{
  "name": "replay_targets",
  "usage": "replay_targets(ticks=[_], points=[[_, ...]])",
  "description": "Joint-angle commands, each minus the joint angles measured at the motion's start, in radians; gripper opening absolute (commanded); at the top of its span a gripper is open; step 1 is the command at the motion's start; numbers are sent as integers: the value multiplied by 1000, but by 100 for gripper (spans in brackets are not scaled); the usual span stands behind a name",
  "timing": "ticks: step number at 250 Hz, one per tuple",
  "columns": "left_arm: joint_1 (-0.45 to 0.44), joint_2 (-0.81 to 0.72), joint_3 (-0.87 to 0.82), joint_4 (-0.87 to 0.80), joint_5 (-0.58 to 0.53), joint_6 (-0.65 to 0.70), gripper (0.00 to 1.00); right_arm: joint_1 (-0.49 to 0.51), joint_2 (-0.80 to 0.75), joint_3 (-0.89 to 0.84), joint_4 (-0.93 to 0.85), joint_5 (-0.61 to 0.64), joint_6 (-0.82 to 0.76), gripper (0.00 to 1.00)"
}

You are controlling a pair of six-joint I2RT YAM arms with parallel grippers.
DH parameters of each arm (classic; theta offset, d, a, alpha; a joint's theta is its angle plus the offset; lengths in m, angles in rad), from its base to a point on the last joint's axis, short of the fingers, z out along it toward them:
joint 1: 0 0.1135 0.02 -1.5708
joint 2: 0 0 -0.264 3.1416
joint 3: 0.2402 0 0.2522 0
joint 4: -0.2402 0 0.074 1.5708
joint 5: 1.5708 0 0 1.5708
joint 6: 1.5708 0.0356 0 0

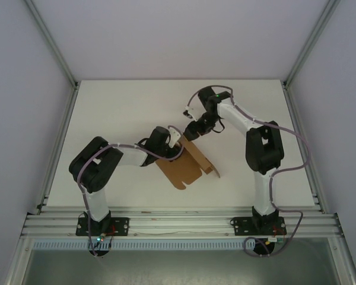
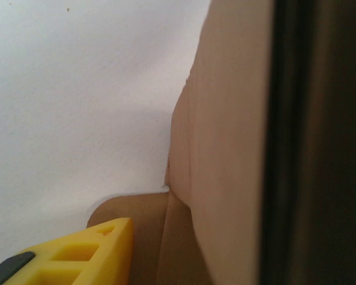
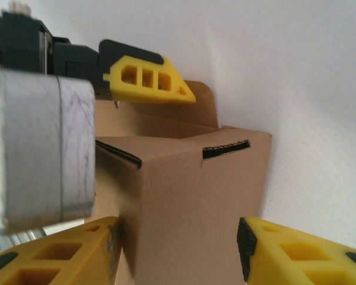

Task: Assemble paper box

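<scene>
The paper box is brown cardboard, partly folded, lying mid-table with a rounded flap toward the front. My left gripper is at its far left end. In the left wrist view my left gripper is open astride an upright cardboard panel, with a gap beside the yellow finger. My right gripper is at the box's far end. In the right wrist view my right gripper is partly closed, and the box wall with its slot stands between the fingers. One left finger hangs over the box.
The white table is bordered by aluminium rails on the left, right and front, with white walls behind. Both arm bases sit at the near edge, and purple cables run along the arms.
</scene>
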Motion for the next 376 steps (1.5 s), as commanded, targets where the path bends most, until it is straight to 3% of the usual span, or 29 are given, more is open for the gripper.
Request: replay_targets(ticks=[1,35,129,183,220,257,273,321,330,376], points=[[6,-29,-13,-30,12,12,46,-24,37,9,-63,78,-41,54],[27,-51,-38,39,41,4,49,-32,51,32,-135,65,-117,55],[68,68,134,-54,252,90,61,-47,117,111,-195,60,-144,54],[72,159,226,-106,300,121,60,-53,156,157,-235,51,-171,54],[72,195,282,-101,338,133,51,-63,188,198,-269,28,-183,54],[72,234,344,-102,365,112,30,-87,201,217,-280,24,-174,54],[70,247,363,-101,361,93,26,-96,204,220,-284,19,-168,54],[56,198,349,-68,256,-2,8,-100,182,220,-278,25,-145,56],[48,189,342,-66,199,-13,0,-101,175,218,-265,34,-119,59],[10,181,343,-154,-20,-15,0,-101,97,179,-138,104,50,71]])
